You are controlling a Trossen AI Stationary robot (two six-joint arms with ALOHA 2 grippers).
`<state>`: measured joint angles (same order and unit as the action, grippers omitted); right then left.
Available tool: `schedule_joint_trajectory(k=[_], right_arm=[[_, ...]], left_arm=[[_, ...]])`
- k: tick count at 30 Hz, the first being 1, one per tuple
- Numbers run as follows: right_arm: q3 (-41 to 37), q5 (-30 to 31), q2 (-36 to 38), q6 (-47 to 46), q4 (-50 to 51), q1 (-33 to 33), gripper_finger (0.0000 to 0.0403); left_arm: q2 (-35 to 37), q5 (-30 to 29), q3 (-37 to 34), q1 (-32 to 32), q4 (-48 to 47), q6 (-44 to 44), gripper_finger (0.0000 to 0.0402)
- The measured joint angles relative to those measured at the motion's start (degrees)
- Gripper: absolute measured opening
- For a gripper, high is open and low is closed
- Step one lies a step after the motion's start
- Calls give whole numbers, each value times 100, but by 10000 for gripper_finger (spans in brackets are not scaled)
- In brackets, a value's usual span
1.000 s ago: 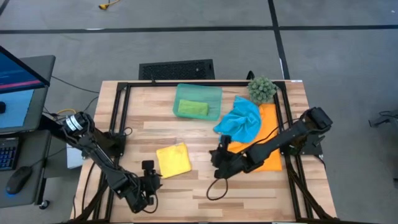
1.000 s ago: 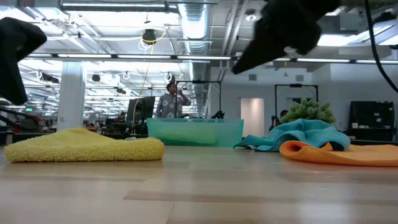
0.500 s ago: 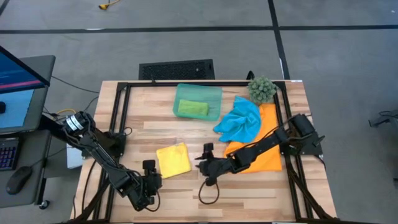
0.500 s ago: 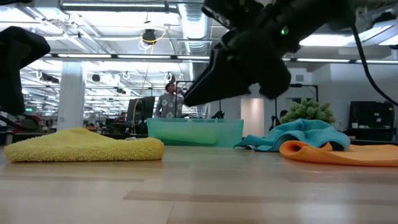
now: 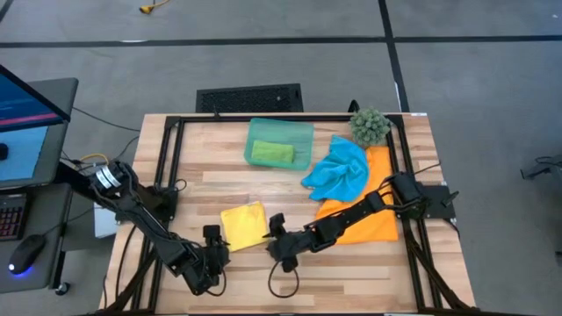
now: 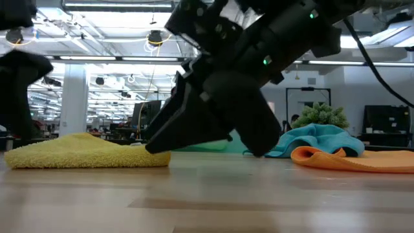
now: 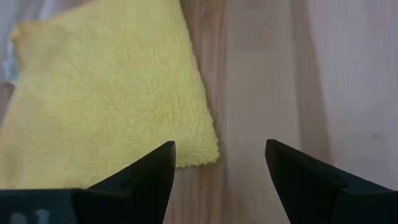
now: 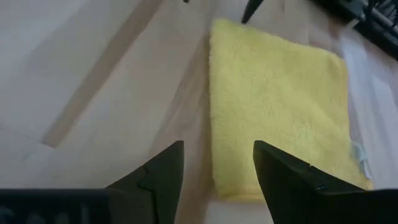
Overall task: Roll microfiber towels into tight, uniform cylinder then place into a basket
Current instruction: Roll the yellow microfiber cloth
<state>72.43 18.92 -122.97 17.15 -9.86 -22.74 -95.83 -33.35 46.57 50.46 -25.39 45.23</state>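
Yellow towel (image 5: 245, 226) is lying folded near the table's (image 5: 369, 272) front edge; left gripper (image 5: 213, 239) and right gripper (image 5: 273, 230), both released, are flanking it.

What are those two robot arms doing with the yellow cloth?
Both arms are closing in on the yellow towel lying flat on the table. The left gripper and the right gripper are both open near its edges, not holding it. A green towel already sits in the basket. The blue towel and orange towel wait.
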Motion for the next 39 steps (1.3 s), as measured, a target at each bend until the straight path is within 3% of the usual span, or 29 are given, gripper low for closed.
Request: schedule_joint_trajectory(k=[6,11,15,23,39], right_arm=[[38,-17,-14,-128,232,167,213],[38,-522,-14,-502,326,357,211],[38,-568,-14,-517,452,380,203],[47,-882,-117,-812,437,473,185],[56,-1432,-216,-1547,418,612,107]], left_arm=[[-457,-316,32,-63,118,-236,242],[-588,-402,31,-176,147,-83,242],[-601,-487,26,-186,127,116,242],[-597,-276,26,-350,80,154,235],[-612,-114,22,-476,-32,231,80]])
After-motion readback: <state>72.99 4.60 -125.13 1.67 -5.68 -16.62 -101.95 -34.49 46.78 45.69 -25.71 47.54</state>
